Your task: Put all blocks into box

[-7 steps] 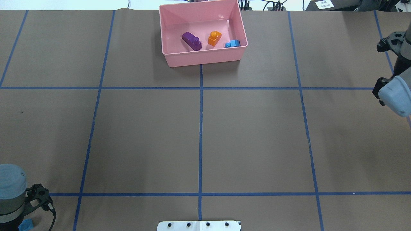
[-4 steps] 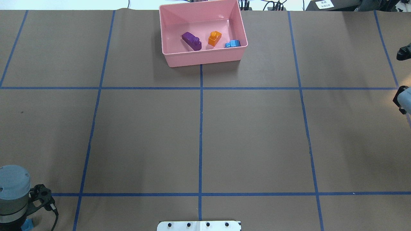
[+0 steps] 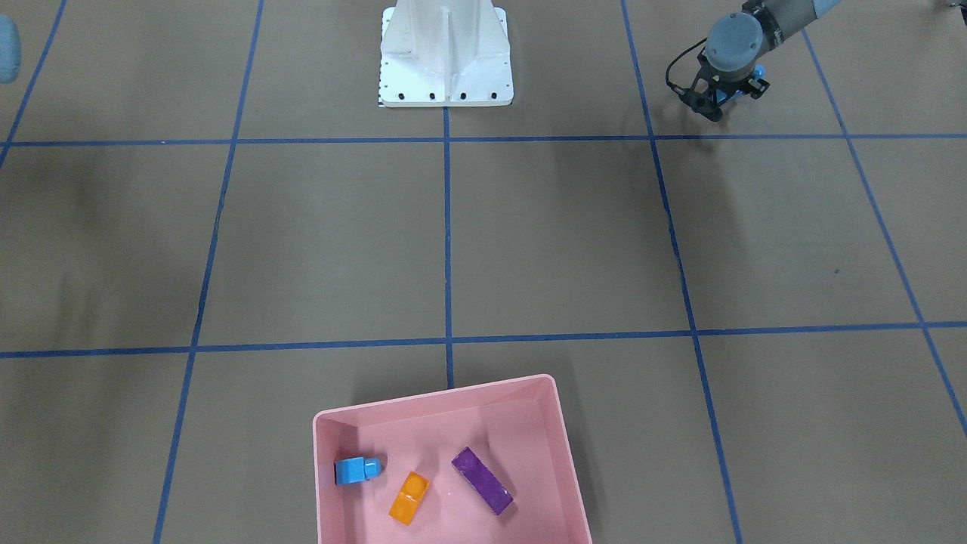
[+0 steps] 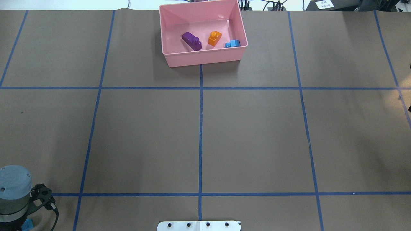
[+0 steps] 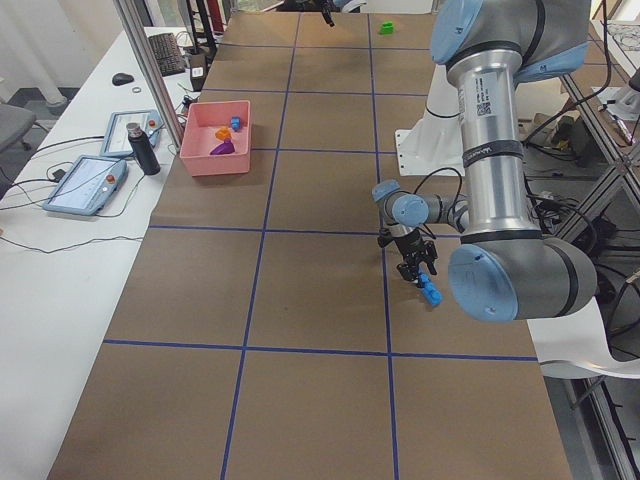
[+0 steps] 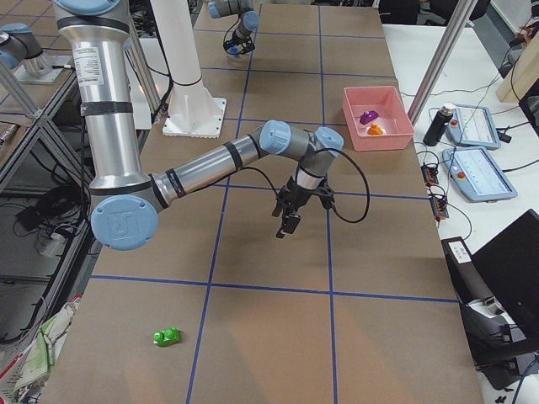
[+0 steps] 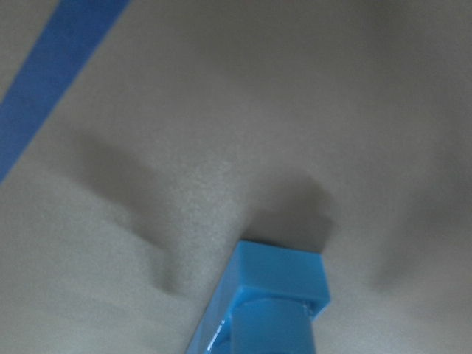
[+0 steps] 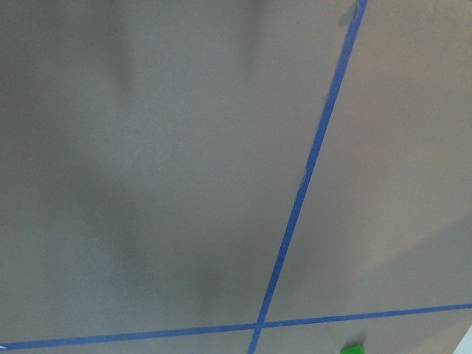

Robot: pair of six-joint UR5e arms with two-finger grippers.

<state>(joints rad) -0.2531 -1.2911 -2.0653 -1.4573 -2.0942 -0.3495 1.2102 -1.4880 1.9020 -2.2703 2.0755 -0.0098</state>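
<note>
Surface [image 4: 257,134]: brown paper, matte, slightly wrinkled, gridded with blue tape [image 4: 200,128].

Box [image 4: 205,58]: pale pink plastic, smooth and glossy, low walls, rounded corners. It sits at the middle of the surface's far edge, on the operators' side. Three bricks are inside, all flat on its floor and none touching each other.

Left hand [image 5: 418,276]: low over the surface at the robot-side edge, toward the left end. Its fingers are starting to close around the long blue brick [image 7: 271,295]. From the left end, the brick lies at an angle on the paper under the fingertips. The wrist camera shows its glossy blue end throwing a shadow on the paper beyond it.

Right hand [image 6: 288,220]: hangs above the right half of the surface, pointing down. It's wide open and holds nothing.

Bricks in the box, all shiny moulded plastic with round studs:
- purple brick [image 4: 192,41]: long, lying diagonally around the middle of the floor.
- orange brick [image 4: 214,38]: short and translucent, beside the purple one.
- small blue brick [image 4: 232,44]: just beside the box's side wall, in the corner nearer the robot.

Green brick [image 6: 167,337]: small, alone on the paper near the surface's right end, well apart from the box.
</note>
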